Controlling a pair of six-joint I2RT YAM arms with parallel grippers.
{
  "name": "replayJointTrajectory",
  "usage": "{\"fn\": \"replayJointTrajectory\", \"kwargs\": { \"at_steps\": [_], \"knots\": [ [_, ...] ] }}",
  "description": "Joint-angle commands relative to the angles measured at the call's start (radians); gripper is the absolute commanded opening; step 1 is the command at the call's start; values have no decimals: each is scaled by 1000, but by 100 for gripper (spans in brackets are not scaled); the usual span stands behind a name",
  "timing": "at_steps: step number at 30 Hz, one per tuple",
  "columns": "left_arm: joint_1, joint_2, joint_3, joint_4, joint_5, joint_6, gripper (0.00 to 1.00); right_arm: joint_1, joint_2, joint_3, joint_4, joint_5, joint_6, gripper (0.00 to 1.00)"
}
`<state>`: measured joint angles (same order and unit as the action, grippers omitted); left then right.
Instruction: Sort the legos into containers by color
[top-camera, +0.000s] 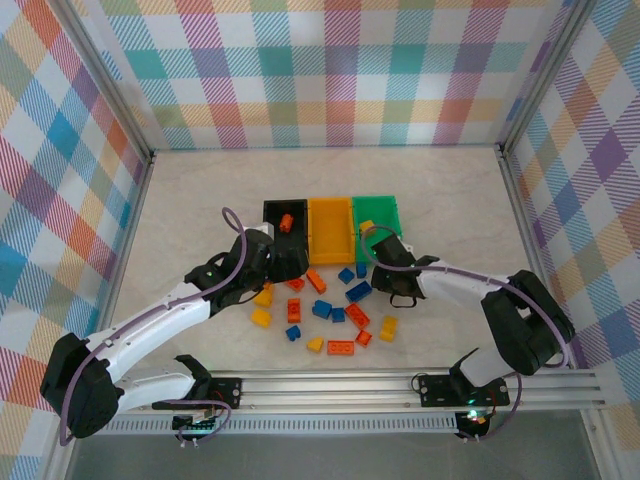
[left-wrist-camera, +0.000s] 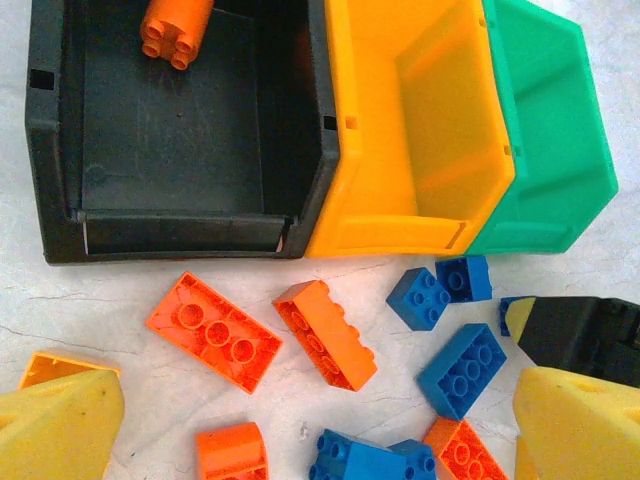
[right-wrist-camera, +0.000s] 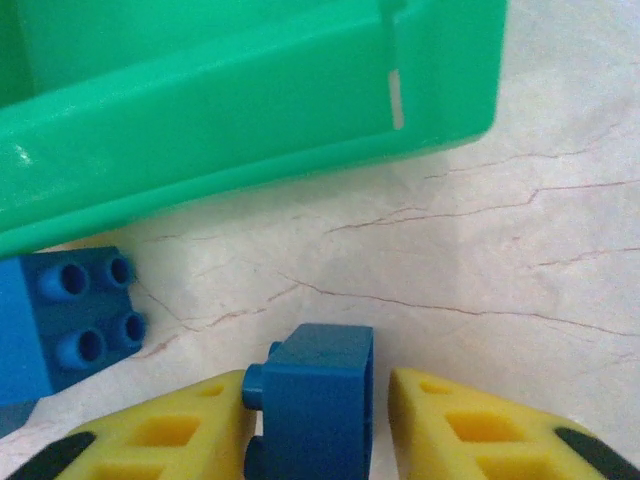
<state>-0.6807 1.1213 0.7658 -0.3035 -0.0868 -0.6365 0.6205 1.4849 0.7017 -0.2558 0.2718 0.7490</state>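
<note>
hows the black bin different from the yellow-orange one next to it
The black bin holds one orange brick; the yellow-orange bin shows no brick inside. The black bin ends the row on the left; the yellow-orange bin sits mid-row. Both are open-topped, alike in shape and size.

A pale tabletop (top-camera: 200, 190) of marble-like finish (thin reddish-brown veins show in the wrist views) fills the floor of the enclosure. Three walls rise round it: the back wall (top-camera: 330, 70), the left wall (top-camera: 50, 180) and the right wall (top-camera: 600, 170), all in a pastel plaid of teal, orange, purple, yellow and green. Silver metal posts (top-camera: 105, 80) run up the two back corners. A slotted aluminium rail (top-camera: 350, 385) spans the near edge; the grey strip (top-camera: 400, 450) beyond it may be floor. The light is soft and even.
</note>
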Motion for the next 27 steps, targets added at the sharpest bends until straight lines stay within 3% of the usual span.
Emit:
{"fn": "replayJointTrajectory", "kwargs": {
  "at_steps": [1,8,13,21,27],
  "knots": [
    [-8,-25,-12,17,0,-8,100,-13,-21,-19,-18,13,-8,36],
    [-8,-49,-17,-16,-12,-3,100,-17,-111,6,-47,0,-162,20],
    [-6,-107,-39,-57,-40,-3,100,30,-178,146,-119,-109,-324,19],
    [-5,-185,-65,-143,-78,-25,100,74,110,481,-150,-173,-377,21],
    [-3,-213,-79,-173,-72,-38,100,74,311,692,-193,-90,-399,24]
  ]
}}
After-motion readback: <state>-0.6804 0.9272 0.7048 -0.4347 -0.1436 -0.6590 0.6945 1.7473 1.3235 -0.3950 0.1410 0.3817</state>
